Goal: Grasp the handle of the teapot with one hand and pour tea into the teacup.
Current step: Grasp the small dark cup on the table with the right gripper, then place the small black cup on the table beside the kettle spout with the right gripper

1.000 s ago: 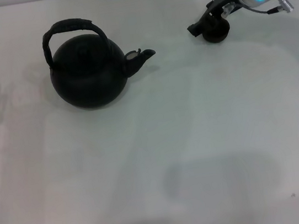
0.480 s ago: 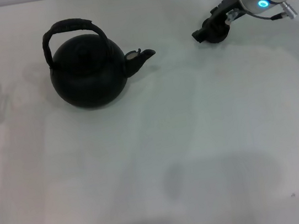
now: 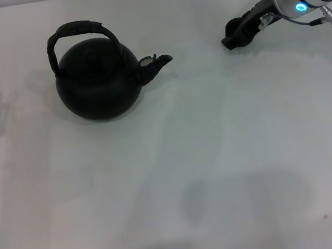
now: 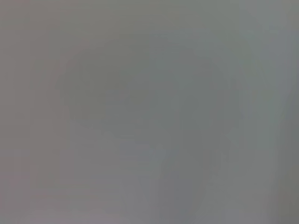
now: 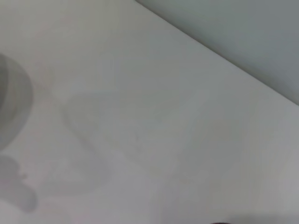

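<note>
The large round matte black teapot stands upright on the white table, in the far left part of the head view. Its short spout points toward the robot's right, so the pot's long axis runs left to right across the table. The black arched handle rises over the top of the pot, its thicker upper span roughly level and lying along the same left-to-right line. A knobbed lid sits closed on the crown beneath the hoop. Nothing touches the teapot or its handle.

The right gripper is at the far right of the table, well apart from the teapot and off the spout's end. It extends from a silver wrist carrying a lit blue ring, with the dark finger assembly reaching toward the robot's left. A dark mass sits at the fingertips, but it cannot be told whether that is the small black teacup or part of the gripper itself. How far the fingers stand apart, and whether they have hold of anything, cannot be told.

The right wrist view shows only pale table surface with faint shadows and a grey band beyond its edge. The left wrist view shows a uniform grey field. The left gripper is not seen in any view.
</note>
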You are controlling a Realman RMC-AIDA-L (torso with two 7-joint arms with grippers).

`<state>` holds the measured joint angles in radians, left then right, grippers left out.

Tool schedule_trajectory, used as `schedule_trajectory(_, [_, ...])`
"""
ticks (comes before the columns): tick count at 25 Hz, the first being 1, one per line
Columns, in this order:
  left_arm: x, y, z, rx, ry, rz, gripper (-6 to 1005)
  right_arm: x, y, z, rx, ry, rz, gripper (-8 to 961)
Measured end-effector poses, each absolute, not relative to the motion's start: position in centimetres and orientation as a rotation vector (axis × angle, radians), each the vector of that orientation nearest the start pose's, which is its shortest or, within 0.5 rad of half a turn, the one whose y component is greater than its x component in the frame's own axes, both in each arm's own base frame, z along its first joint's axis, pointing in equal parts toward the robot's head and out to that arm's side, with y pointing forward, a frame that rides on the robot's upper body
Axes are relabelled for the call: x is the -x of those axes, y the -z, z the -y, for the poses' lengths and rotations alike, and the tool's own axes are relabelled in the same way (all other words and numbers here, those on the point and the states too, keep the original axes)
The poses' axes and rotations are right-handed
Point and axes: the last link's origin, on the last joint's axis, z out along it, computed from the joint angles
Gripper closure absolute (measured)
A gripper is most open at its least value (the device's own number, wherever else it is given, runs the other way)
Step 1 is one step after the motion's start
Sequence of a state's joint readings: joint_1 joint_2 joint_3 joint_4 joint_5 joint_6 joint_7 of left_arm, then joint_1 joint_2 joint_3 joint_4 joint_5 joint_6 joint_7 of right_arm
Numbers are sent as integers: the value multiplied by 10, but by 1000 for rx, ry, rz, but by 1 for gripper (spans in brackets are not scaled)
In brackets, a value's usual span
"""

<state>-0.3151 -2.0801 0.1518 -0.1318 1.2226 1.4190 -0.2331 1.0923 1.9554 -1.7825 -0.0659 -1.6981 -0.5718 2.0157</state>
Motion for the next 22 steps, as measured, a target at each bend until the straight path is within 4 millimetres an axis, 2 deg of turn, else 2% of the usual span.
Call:
schedule_trajectory(10, [365, 1, -262, 1425, 758, 631, 151, -240, 51, -455, 2406, 300, -790, 218])
schedule_trajectory(17, [367, -1, -261, 1424, 754, 626, 152, -219, 49, -458, 2495, 263, -752, 214])
schedule_trajectory(22, [368, -2, -261, 1417, 752, 626, 152, -210, 51, -449, 2604, 254, -721, 207])
